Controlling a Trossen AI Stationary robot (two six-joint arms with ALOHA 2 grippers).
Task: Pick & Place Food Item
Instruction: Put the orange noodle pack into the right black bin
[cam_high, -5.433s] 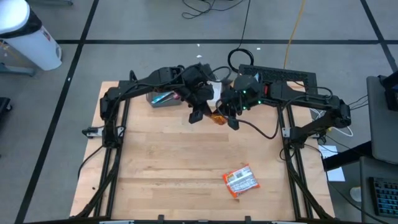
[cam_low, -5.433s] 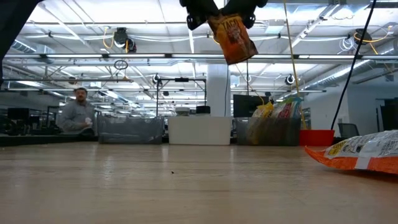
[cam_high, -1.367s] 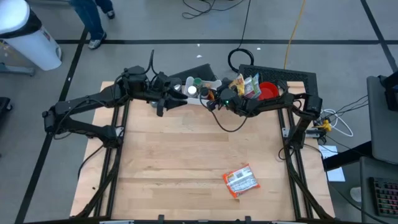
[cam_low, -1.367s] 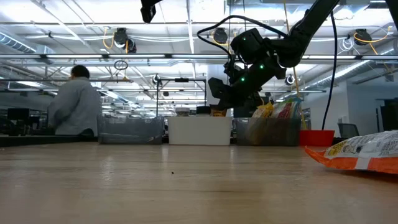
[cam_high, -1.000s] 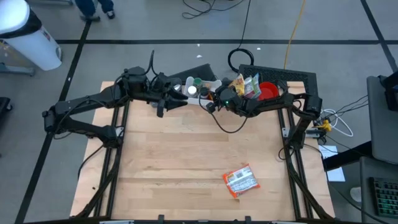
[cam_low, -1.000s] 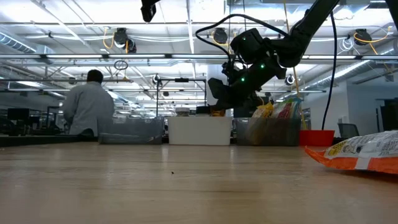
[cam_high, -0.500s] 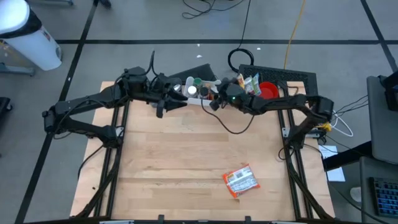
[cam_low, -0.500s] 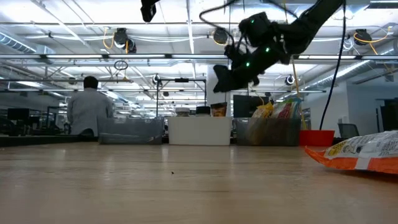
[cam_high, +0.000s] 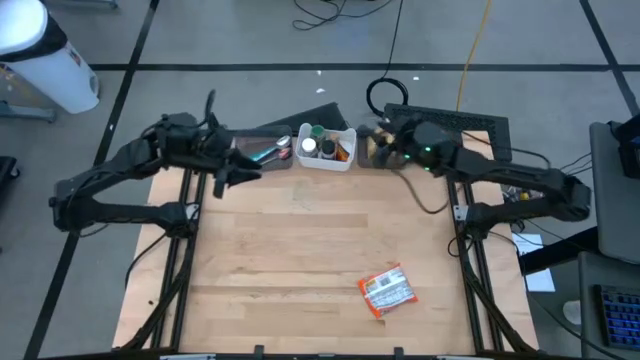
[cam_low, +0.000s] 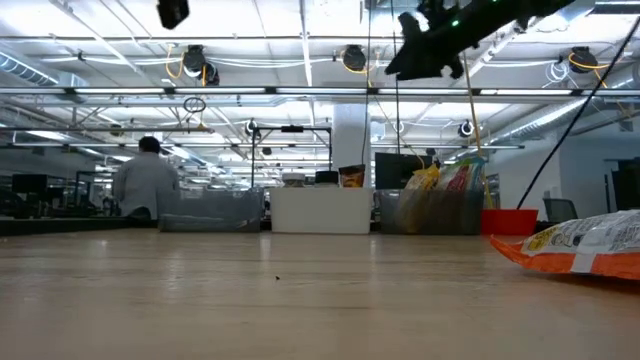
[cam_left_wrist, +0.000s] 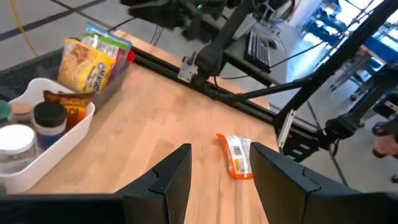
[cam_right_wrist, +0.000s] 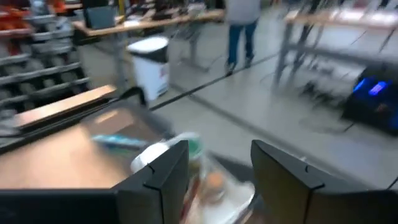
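On our left, our left gripper (cam_high: 222, 180) hangs over the table's (cam_high: 300, 250) far left edge, fingers parted around nothing. In the white bin (cam_high: 327, 160) at the far edge stands the small orange-brown snack packet (cam_high: 343, 152), upright beside several jars. To the right, our right gripper (cam_high: 372, 146) hovers just beside the bin, jaws apart, empty.
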